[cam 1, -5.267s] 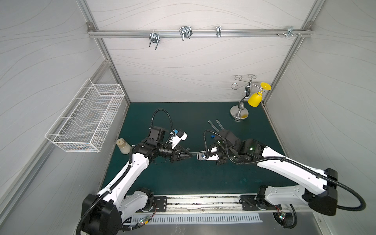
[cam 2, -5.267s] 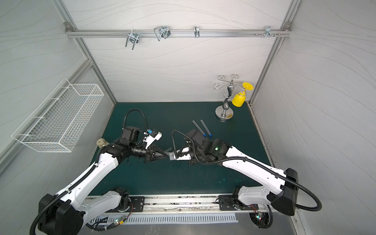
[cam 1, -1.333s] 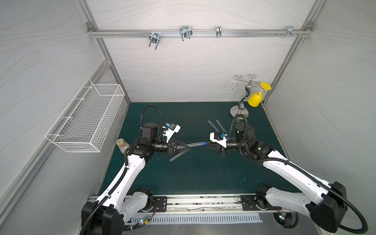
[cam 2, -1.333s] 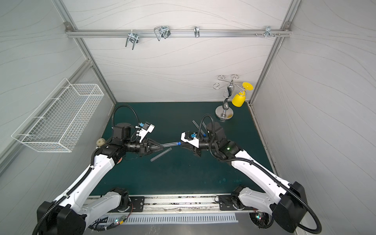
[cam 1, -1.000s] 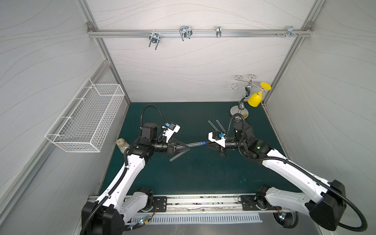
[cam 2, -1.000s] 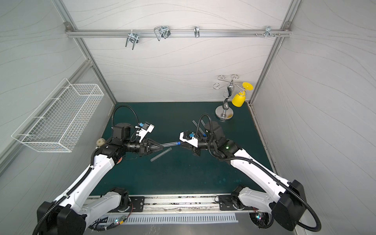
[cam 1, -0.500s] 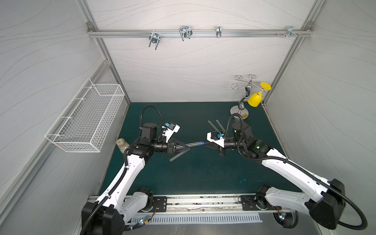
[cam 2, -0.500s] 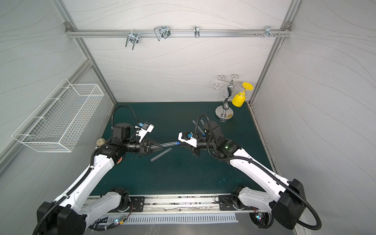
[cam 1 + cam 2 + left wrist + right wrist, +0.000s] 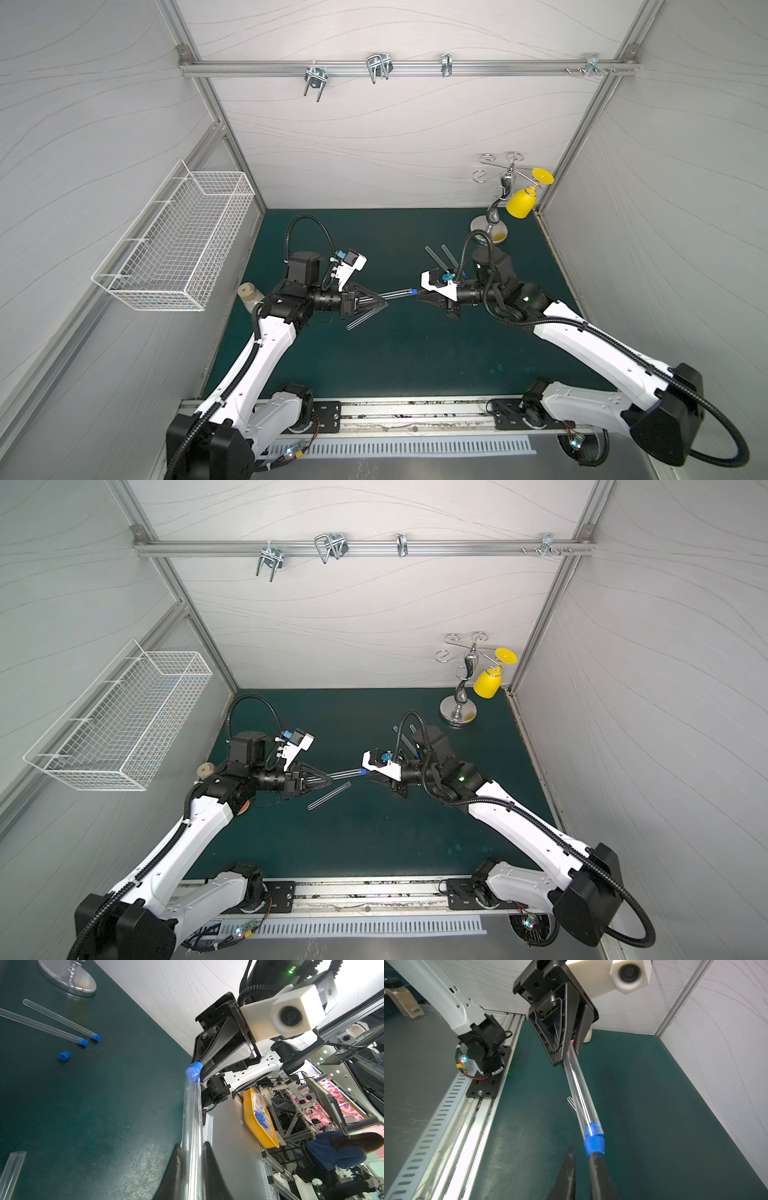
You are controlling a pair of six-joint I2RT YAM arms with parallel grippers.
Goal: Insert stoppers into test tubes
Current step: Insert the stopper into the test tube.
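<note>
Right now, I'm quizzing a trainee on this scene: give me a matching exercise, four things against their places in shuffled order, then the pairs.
1 cup
2 basket
3 loose stopper
4 raised tube

A in the left hand
B on the side wall
C hanging from the stand
D on the mat

Pairs: 1-C, 2-B, 3-D, 4-A

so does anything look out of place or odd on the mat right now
Nothing looks spilled or broken. One loose blue stopper lies by itself on the mat, next to two capped tubes, and an uncapped tube lies flat near the left gripper. Both seem unfinished work, not mishaps.
</note>
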